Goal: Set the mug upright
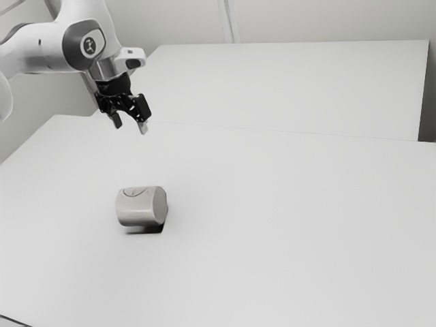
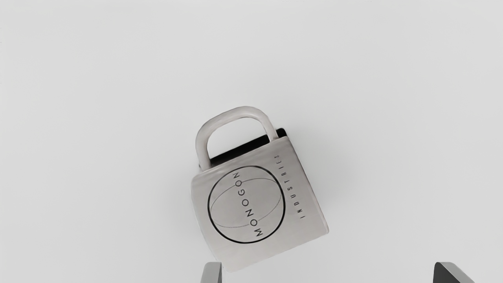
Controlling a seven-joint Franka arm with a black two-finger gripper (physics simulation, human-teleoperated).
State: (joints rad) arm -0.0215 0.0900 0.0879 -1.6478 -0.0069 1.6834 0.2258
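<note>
1. The mug (image 2: 259, 204) is seen on its side on the table (image 1: 286, 225), below the gripper (image 1: 130, 127), whose fingers are spread wide with nothing held.
2. The mug's length is set askew to the line between the fingertips; if closed on so, it could be twisted or squeezed out.
3. The mug body is not centred between the fingers, so the rim or wall could be struck by one in a straight descent.
4. The handle (image 2: 235, 118) juts from the body's side away from the fingertips; it could be caught during turning.
5. If released tilted, the round body could be tipped back and rolled.
</note>
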